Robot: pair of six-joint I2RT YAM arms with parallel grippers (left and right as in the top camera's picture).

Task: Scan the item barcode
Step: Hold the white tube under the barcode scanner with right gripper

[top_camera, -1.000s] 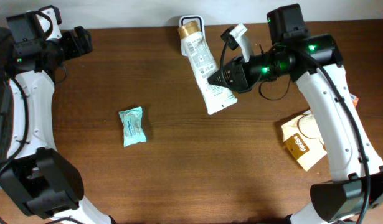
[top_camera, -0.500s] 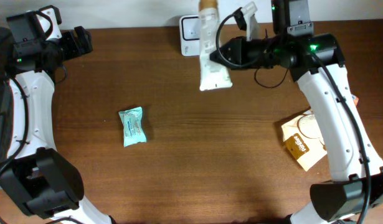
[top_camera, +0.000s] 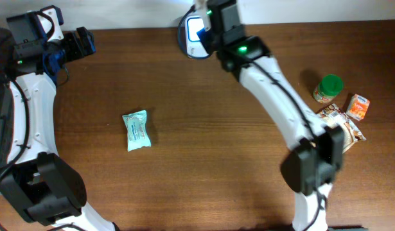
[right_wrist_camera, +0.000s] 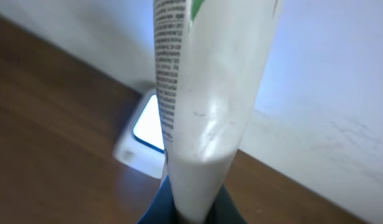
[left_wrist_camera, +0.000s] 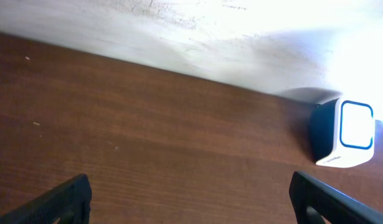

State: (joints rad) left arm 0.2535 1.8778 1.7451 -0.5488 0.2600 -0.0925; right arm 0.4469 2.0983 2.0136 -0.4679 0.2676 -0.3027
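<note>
Far left, over rear corner of dark brown wooden worktop [top_camera: 203, 160]: left arm [top_camera: 30, 96], white with black joints; jaws spread wide, holding nothing.

Left of centre: small teal sealed packet [top_camera: 136, 130], flat on worktop, well apart from both arms.

Rear centre, against pale wall: white box-shaped barcode scanner [left_wrist_camera: 344, 132] with blue-lit window.

Just near that scanner, raised off worktop: white plastic tube with printed text [right_wrist_camera: 203, 93], pinched at lower end by right jaws in narrow grip; hidden beneath wrist in overhead view. Right arm [top_camera: 274, 96] stretched diagonally from front right.

Far right, grouped close together: green-lidded jar [top_camera: 327, 88], small orange carton [top_camera: 358, 106], pile of printed snack packets [top_camera: 342, 127].
</note>
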